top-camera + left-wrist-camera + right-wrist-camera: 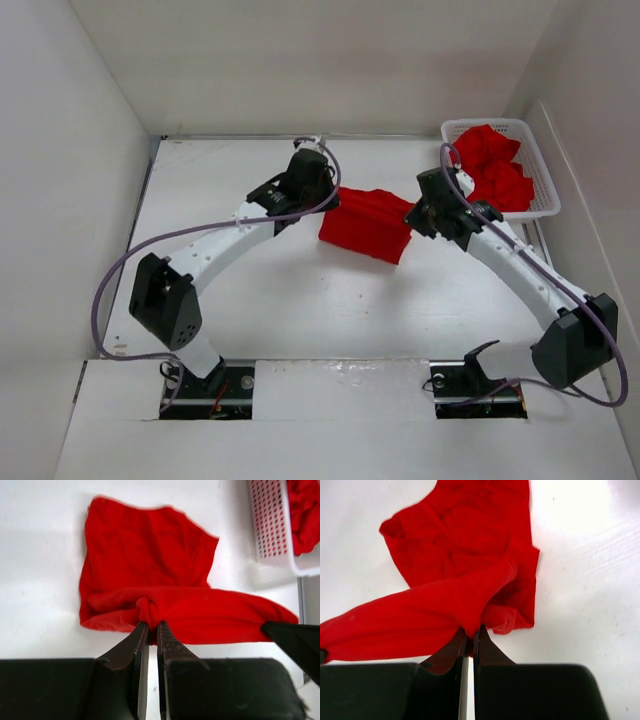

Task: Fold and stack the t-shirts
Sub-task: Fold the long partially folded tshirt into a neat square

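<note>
A bright red t-shirt (367,223) lies partly folded at the middle of the table, part of it stretched taut between both grippers. My left gripper (150,626) is shut on a bunched bit of that part at the shirt's left end (145,570). At the shirt's right end (465,580), my right gripper (470,630) is shut on the cloth too, and its tip (280,630) shows in the left wrist view. More red t-shirts (495,165) are crumpled in the white mesh basket (540,190) at the back right.
The basket (272,530) stands against the right wall, just right of the held shirt. White walls enclose the table on the left, back and right. Purple cables loop over both arms.
</note>
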Controlling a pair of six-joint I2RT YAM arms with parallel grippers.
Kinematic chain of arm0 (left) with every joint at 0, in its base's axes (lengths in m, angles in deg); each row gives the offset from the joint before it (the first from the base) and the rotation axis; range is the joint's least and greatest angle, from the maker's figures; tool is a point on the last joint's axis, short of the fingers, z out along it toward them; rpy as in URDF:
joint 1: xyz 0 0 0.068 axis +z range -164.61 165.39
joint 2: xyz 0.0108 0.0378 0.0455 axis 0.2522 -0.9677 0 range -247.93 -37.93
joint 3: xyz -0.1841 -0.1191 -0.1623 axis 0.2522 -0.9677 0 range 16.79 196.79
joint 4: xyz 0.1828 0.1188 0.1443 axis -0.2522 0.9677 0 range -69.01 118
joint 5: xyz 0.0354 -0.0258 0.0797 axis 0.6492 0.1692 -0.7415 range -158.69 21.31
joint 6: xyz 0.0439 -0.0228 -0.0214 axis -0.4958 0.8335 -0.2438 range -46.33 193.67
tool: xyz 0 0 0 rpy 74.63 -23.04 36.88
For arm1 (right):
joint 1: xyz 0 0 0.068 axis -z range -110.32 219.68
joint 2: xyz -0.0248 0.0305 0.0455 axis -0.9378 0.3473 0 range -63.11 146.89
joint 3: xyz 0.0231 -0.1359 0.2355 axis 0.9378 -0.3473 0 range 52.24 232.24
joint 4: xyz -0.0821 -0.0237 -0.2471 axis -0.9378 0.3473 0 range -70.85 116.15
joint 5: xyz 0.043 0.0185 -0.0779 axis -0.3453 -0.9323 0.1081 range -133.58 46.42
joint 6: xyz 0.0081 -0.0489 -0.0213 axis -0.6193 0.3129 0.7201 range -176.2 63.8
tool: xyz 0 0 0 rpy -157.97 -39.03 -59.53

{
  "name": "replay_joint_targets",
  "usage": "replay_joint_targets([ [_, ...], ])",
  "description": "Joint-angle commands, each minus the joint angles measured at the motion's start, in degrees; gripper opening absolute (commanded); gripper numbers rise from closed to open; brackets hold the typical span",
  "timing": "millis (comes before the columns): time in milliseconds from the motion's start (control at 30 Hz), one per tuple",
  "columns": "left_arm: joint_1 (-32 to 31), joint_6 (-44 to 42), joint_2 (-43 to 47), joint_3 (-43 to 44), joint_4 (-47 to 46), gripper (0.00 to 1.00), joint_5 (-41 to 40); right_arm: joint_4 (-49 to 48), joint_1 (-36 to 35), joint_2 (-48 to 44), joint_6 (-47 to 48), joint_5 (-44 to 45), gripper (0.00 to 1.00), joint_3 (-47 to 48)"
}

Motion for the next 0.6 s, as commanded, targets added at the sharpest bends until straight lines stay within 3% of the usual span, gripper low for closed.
replay_joint_targets([
  [0,3.47,-3.34,-3.19,7.38,-0.94,0.0,-0.4,-1.71,4.45,2.38,6.65,-1.25,0.0,2.14],
  [167,7.68,-4.91,-7.86,12.3,-1.46,0.0,2.5,-4.87,9.03,6.77,8.32,-4.06,0.0,4.77],
  [367,7.69,-7.38,-13.75,18.98,0.01,0.0,3.92,-5.41,10.44,9.51,9.55,-7.23,0.0,7.33],
  [433,7.69,-6.86,-13.76,18.99,0.55,0.0,3.92,-4.79,9.92,8.99,10.08,-8.29,0.0,7.33],
  [567,7.69,-5.72,-7.63,10.68,-1.46,0.0,3.92,-3.48,6.84,4.77,9.38,-9.51,0.0,3.03],
])
